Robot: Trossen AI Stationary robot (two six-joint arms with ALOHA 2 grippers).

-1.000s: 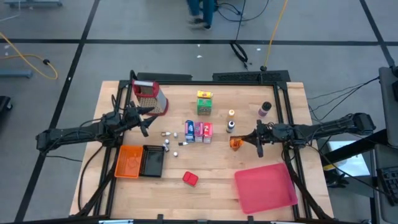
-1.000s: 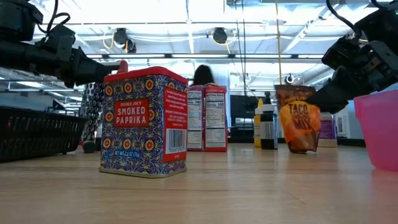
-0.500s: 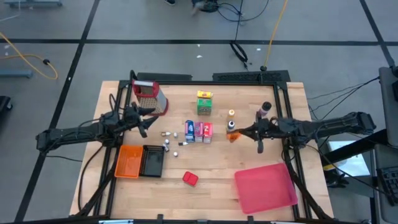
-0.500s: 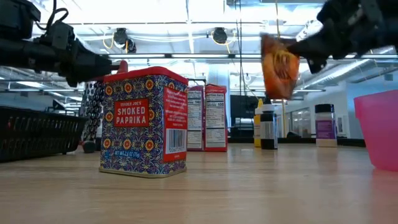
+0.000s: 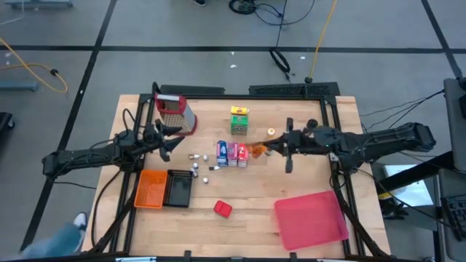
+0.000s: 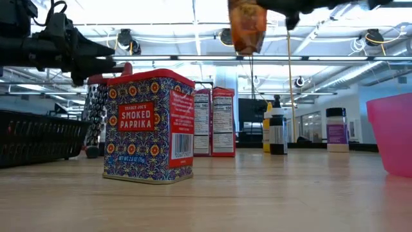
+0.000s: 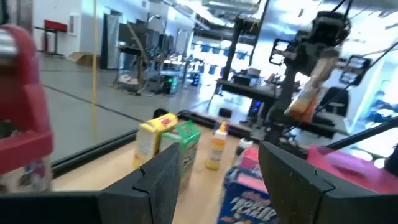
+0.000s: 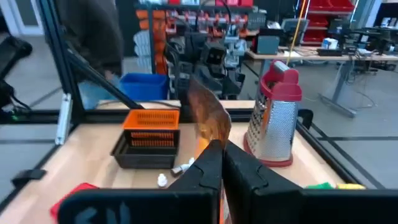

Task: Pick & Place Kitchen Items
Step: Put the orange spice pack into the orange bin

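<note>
Since a second ago, when it stood on the tabletop [image 5: 247,196] near the little bottles [image 5: 271,134], the crinkled orange taco-mix packet [image 5: 258,150] has been lifted and carried leftward; it now hangs clear of the wood, clamped in the right gripper [image 5: 265,148] jaws, just beside the pink and blue cartons [image 5: 231,153]. Judgement: pick done, placement pending. Orange-and-black mesh basket [image 5: 165,188] lies beyond; cartons crowd the direct path. Left gripper [image 5: 169,136] waits, jaws apart and empty, near the red-topped metal grater [image 5: 175,113]. Front tabletop stays roomy
</note>
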